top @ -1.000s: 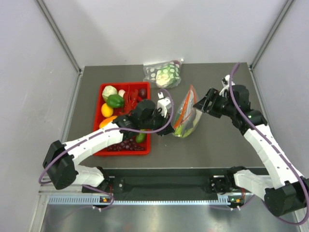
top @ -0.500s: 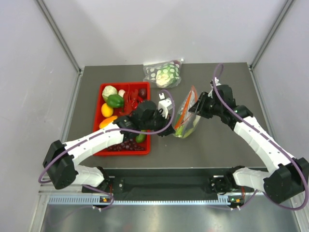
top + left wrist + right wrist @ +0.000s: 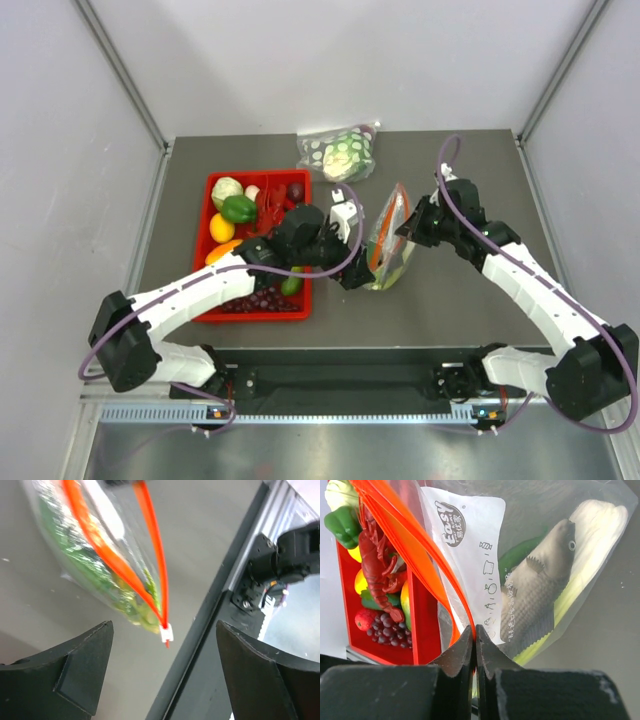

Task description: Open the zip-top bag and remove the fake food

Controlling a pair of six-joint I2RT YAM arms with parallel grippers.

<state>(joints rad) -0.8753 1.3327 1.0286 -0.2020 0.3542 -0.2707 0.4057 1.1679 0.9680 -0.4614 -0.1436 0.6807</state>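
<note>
Clamped flat at the right gripper [image 3: 474, 632], no gap between the fingers, on one lip of the zip-top bag [image 3: 535, 510], right beside its orange zip strip [image 3: 415, 550] and white label [image 3: 470, 555]. Spread wide at the left gripper [image 3: 164, 623], holding nothing, aimed at the strip's joined end by the white slider [image 3: 166, 632]; no contact visible there.

Seen through the plastic, the fake food [image 3: 545, 580]: grey fish [image 3: 535, 605], pale celery stalk [image 3: 600, 530] behind it at upper right, slim green piece [image 3: 520, 555] under the label. All inside; none removed yet. Overhead, centre of frame: bag standing on edge between the two grippers, strips parted upward from the slider end.

Likely trouble from here:
- Slipping off the lip under a hard pull, with only a sliver of slick film pinched.
- Dragging the whole bag sideways instead of widening the mouth, absent an opposing grip on the left.
- Closing on the slider rather than the free lip.
- Tipping the fish out toward the lower edge.

Tight on the left of frame: red tray [image 3: 255, 175] wall just beside the bag, lobster [image 3: 375, 565] and grapes [image 3: 382, 630] close behind it. Open grey table [image 3: 470, 300] to the right and lower right. Dotted bag [image 3: 340, 152] above, apart. Metal rail [image 3: 239, 545] near at right in the left wrist view.
</note>
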